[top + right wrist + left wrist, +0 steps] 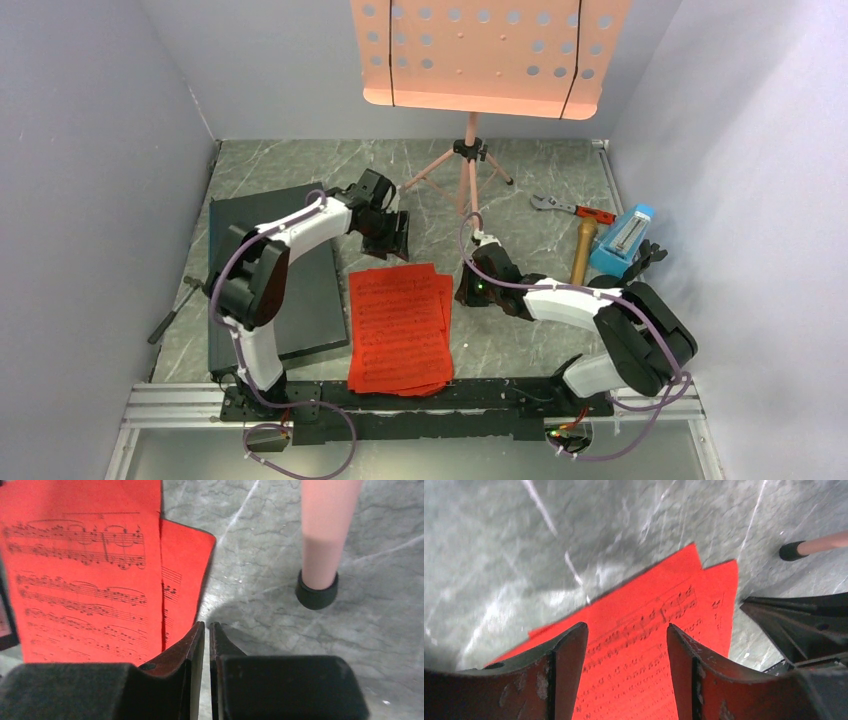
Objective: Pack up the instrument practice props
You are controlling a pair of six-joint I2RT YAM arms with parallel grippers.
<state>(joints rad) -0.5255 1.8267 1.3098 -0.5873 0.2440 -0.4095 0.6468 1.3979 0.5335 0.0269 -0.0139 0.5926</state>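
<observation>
The red sheet-music pages (400, 325) lie flat in a loose stack between the arms. My left gripper (392, 240) hovers over their far edge, open, with only the pages (644, 645) showing between its fingers. Just right of the stack, my right gripper (468, 290) is low over the table; its jaws (207, 625) are shut to a thin slit on nothing. The pink music stand's desk (480, 55) rises at the back on its tripod (468, 170), one leg (322, 540) just ahead of the right gripper. The gold microphone (582, 250) and blue metronome (622, 240) lie far right.
A large dark slab (310, 300) lies on the left, under the left arm. A red-handled wrench (572, 208) rests behind the microphone. Grey walls close in both sides and the back. The right gripper's dark body (804, 625) shows at the edge of the left wrist view.
</observation>
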